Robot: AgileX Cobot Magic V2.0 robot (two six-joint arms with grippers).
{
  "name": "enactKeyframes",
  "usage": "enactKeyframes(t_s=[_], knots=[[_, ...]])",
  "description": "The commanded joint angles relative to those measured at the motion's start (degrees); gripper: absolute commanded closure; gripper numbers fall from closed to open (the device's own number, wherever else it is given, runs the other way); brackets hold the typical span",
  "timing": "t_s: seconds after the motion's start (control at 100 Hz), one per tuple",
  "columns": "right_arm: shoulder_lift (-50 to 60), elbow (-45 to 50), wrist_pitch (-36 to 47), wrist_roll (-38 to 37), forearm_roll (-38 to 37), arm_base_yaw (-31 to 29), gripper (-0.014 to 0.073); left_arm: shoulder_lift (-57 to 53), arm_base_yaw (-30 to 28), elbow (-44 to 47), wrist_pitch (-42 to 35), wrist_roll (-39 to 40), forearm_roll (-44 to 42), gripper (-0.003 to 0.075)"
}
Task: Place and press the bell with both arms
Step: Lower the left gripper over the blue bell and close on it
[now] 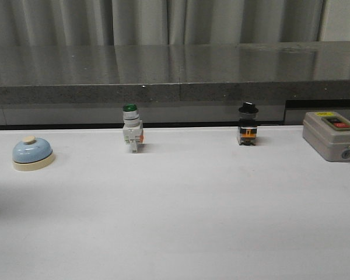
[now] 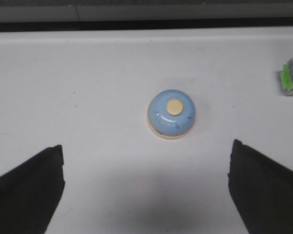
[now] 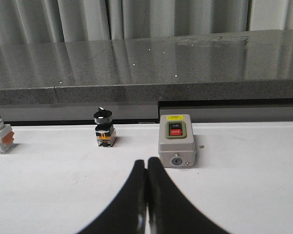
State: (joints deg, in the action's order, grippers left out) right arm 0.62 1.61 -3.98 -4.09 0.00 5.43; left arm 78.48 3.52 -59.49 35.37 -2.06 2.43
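A: Where's the bell [image 1: 32, 153]?
B: Far left on the white worktop [image 1: 181, 216], upright, touching nothing.
A: And the left gripper [image 2: 146, 187]?
B: Short of the bell, fingers spread wide apart.
A: The right gripper [image 3: 146, 195]?
B: Fingers pressed together, empty, near the grey box [image 3: 177, 140].
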Motion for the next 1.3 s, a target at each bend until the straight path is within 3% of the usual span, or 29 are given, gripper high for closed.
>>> enactKeyframes(t_s=[0.0, 0.42, 1.29], knots=[[1.08, -0.88, 4.99, 0.09, 0.00, -0.33, 0.0654, 2.27, 2.32, -4.91, -3.26, 0.04, 0.94, 0.0076], [1.08, -0.88, 4.99, 0.09, 0.00, -0.33, 0.0654, 21.37, 5.18, -16.81, -2.89, 0.04, 0.15, 0.0076], [1.08, -0.88, 4.99, 0.09, 0.00, -0.33, 0.0654, 34.06, 5.18, -17.30, -4.42, 0.04, 0.03, 0.0095]])
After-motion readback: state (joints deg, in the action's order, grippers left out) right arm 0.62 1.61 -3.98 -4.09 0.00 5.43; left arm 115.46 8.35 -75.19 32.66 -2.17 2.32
